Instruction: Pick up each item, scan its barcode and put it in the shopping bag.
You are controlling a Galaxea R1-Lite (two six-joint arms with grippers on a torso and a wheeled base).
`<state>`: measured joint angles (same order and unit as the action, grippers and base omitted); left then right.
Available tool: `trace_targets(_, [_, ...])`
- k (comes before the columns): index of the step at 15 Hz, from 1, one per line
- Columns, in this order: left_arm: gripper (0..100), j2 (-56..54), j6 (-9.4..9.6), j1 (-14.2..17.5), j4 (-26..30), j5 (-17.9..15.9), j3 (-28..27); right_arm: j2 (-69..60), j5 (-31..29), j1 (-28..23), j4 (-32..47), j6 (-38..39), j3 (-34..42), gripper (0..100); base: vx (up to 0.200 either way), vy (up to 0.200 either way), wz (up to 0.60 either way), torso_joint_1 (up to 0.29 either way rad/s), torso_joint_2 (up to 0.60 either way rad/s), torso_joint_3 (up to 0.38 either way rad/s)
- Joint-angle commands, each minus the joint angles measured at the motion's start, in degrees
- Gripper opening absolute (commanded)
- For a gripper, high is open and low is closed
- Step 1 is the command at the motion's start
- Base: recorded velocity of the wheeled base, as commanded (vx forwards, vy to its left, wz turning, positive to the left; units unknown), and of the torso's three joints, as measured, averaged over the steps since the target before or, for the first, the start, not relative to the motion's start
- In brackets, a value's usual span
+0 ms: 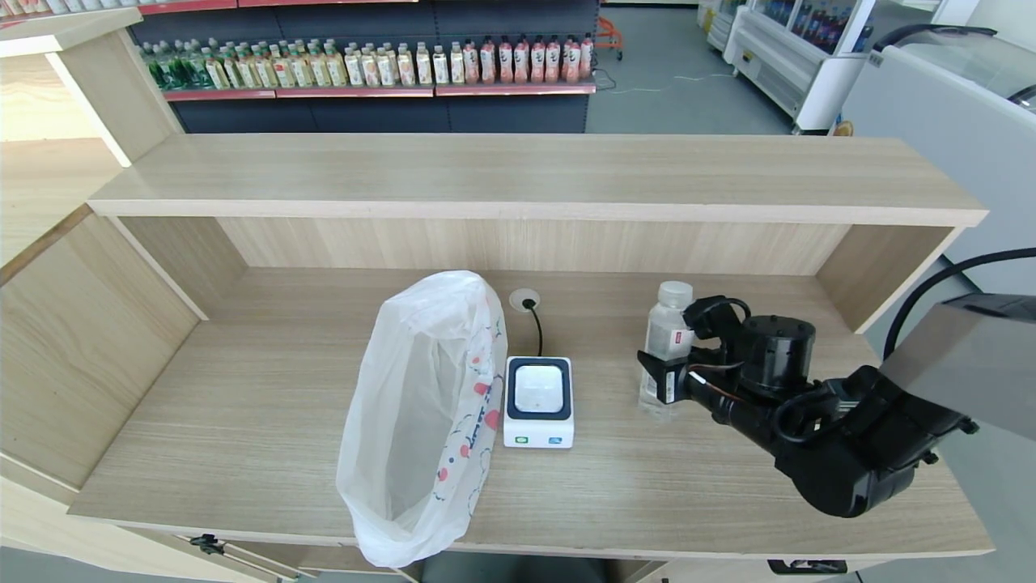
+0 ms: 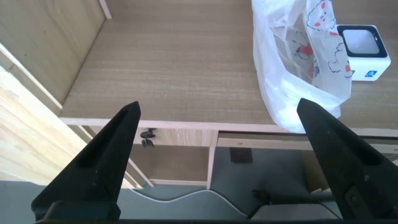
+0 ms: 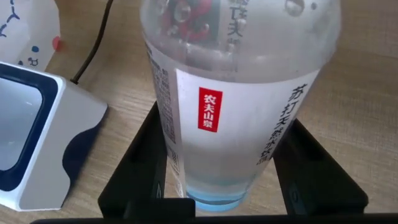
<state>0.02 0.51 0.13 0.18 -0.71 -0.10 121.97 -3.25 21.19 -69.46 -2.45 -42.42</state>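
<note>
Nearest you, the left gripper (image 2: 219, 103) hangs with jaws wide off the counter's (image 1: 243, 405) front edge, left of the scanner (image 1: 538, 401). One shopping bag (image 1: 421, 405) touches the scanner's left side (its mouth overhangs that edge). One bottle (image 1: 668, 332) stands right of the scanner across bare counter, the right gripper's (image 1: 676, 348) jaws closed on it.
</note>
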Motion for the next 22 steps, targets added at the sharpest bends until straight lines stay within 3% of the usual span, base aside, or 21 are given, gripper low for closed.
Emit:
trace_targets(1, [100,-0.02,0.02,0.04,-0.01,0.00,0.01,-0.94,0.00,-0.09,0.47,0.17,-2.66,0,0.000,0.000,0.00,0.000,0.00,0.000])
trace_targets(3, [100,-0.02,0.02,0.04,-0.01,0.00,0.01,-3.84,2.29,-2.11,0.64,2.19,-2.14,0,0.000,0.000,0.00,0.000,0.00,0.000])
trace_targets(7, [100,-0.02,0.02,-0.05,-0.01,0.00,0.01,-15.88,20.66,-2.03,1.00,14.14,10.26,0,0.000,0.000,0.00,0.000,0.00,0.000])
trace_targets(9, [100,-0.02,0.02,-0.05,-0.01,0.00,0.01,-19.75,25.58,-0.01,0.64,17.57,14.65,0,0.000,0.000,0.00,0.000,0.00,0.000])
trace_targets(17, [100,-0.02,0.02,0.04,-0.01,0.00,0.01,-24.76,28.30,13.09,1.08,26.62,18.25,0,0.000,0.000,0.00,0.000,0.00,0.000])
trace_targets(22, [100,-0.02,0.02,0.04,-0.01,0.00,0.01,-24.67,28.22,16.34,1.08,28.11,20.27,0,0.000,0.000,0.00,0.000,0.00,0.000])
